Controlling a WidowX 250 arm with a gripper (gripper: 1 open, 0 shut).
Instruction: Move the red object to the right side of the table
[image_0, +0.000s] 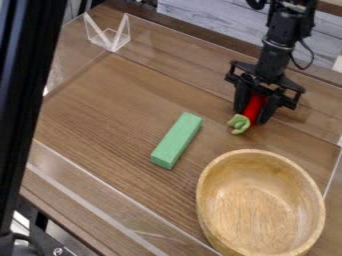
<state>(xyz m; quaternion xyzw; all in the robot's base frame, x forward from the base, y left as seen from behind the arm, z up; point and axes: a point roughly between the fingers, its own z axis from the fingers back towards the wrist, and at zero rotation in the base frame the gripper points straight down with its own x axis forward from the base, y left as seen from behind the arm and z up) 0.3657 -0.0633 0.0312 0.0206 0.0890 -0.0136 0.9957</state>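
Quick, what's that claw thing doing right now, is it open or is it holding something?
Gripper: open, its jaws spread on either side of the red toy fruit, which sits low on the table.

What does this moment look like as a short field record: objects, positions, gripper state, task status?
table: brown wood-grain tabletop edged by low clear acrylic walls
red object: small glossy red toy fruit with green stem, right side of table, between the gripper's fingers, low at the tabletop
gripper: black gripper, pointing down, open-or-shut unclear
green block: green rectangular block, lying flat mid-table
bowl: round light wooden bowl, front right, empty
task status: fruit at right side; release unconfirmed
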